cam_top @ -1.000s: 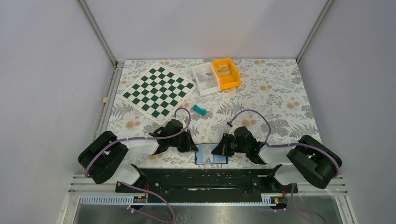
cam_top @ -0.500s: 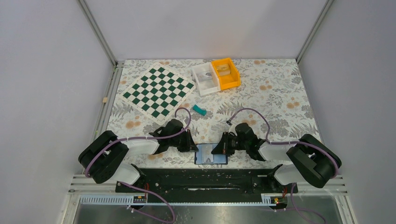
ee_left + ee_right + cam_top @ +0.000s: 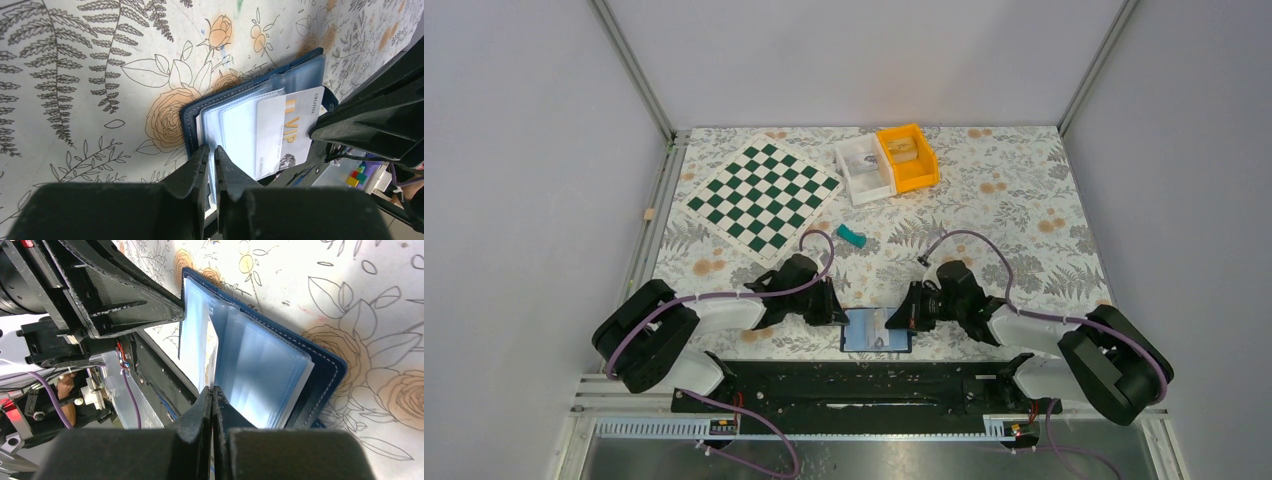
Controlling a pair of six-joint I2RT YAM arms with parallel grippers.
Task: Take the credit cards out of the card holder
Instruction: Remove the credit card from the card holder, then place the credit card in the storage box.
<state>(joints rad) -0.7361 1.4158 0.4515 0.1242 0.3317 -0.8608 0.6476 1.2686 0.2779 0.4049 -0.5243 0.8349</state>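
1. Dark navy bifold card holder: leather-like cover, matt, finely grained, pale stitching along the rim.
2. Inside it, clear plastic sleeves: thin, glossy, slightly milky.
3. Whitish rectangular credit card among those sleeves: smooth plastic, satin sheen, metallic gold lettering.
4. Under the card holder, floral-printed table cover: flat, matt; paper or vinyl, cannot tell which.
5. At either side of the card holder, left gripper and right gripper: black moulded plastic, matt, rough and pale-speckled along the edges.
6. Far behind the card holder, orange rectangular bin and white rectangular bin: smooth hard plastic, mild gloss.
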